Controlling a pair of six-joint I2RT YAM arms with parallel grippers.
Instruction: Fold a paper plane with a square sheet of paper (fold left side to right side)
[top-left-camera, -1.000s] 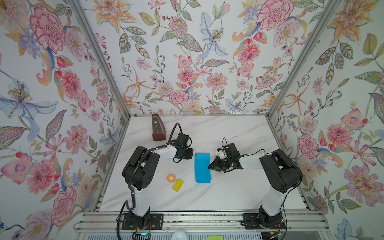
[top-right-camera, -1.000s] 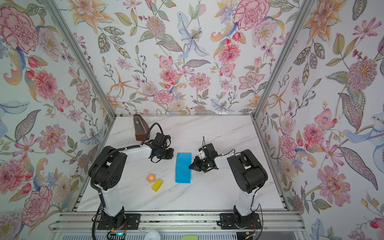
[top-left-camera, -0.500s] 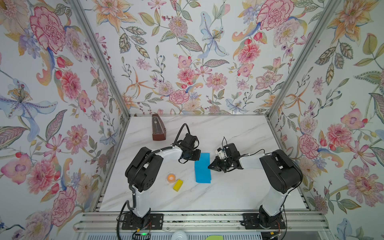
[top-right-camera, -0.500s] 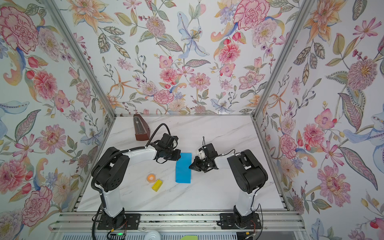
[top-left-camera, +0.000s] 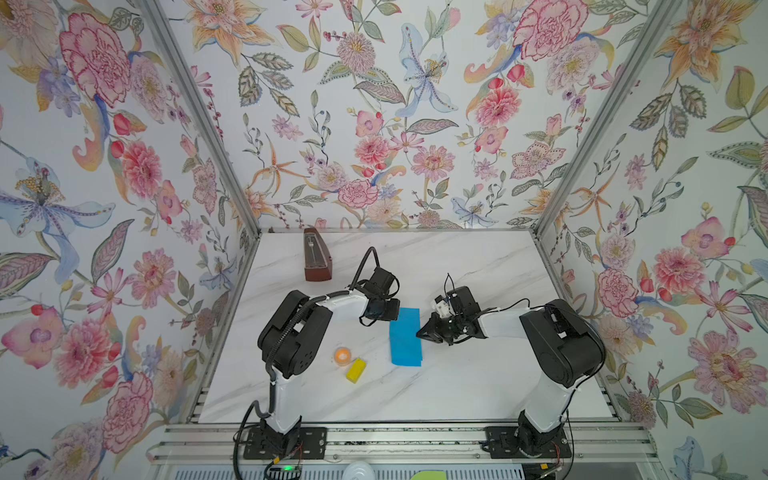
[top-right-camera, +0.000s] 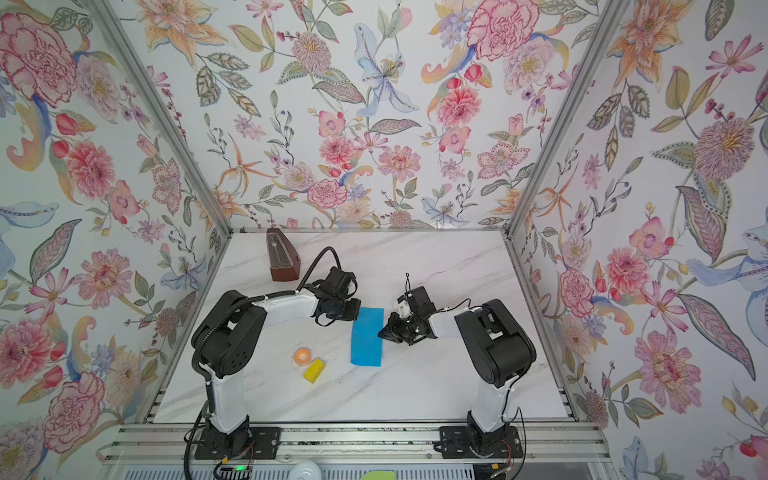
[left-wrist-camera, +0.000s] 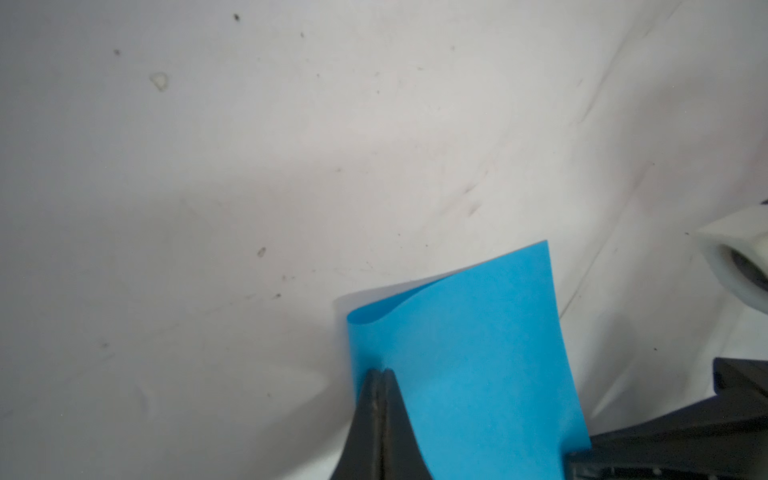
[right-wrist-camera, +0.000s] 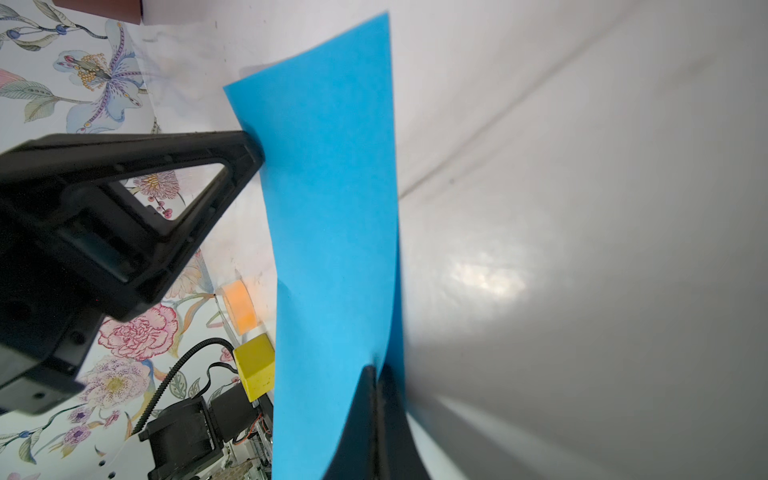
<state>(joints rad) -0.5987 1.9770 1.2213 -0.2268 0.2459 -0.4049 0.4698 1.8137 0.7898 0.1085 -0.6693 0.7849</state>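
Half-fold looks made: the blue paper (top-left-camera: 405, 337) lies doubled on the counter (top-left-camera: 457, 386) right of the yellow block (top-left-camera: 356, 370), both my clenched jaws pressing its long sides; next I flatten the crease.

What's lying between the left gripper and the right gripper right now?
The blue sheet of paper, folded over into a narrow rectangle, lies between the left gripper and right gripper, each shut tip at one long edge. Both top views show it.

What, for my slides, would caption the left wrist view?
Closed left hand at the rounded fold of blue paper on a white table.
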